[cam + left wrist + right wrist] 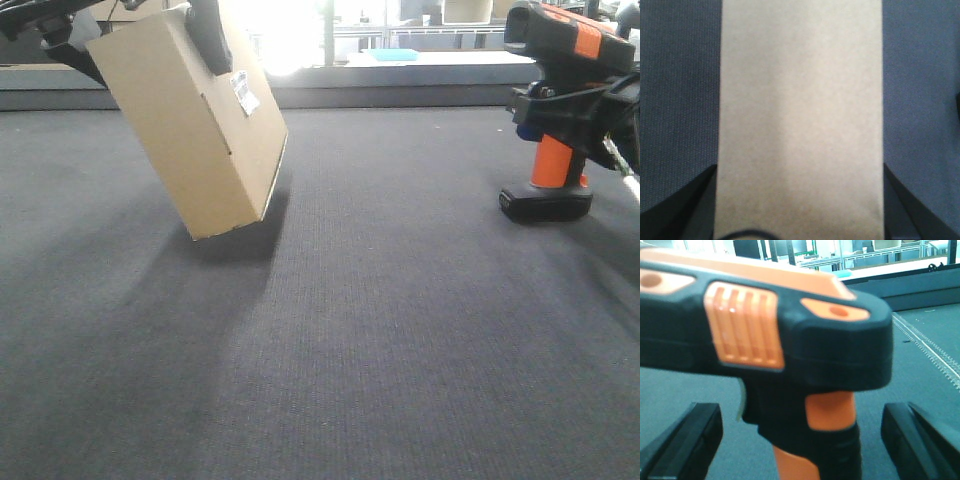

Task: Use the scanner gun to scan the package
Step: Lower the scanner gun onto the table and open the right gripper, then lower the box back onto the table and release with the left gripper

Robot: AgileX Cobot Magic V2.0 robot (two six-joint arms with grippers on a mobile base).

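Package is held tilted, fingers clamped by L gripper; scanner gun stands upright between open fingers of R gripper.

No text can be read. The small white label on the side of the plain brown rectangular cardboard box carries dark printed marks, too small and blurred to make out.
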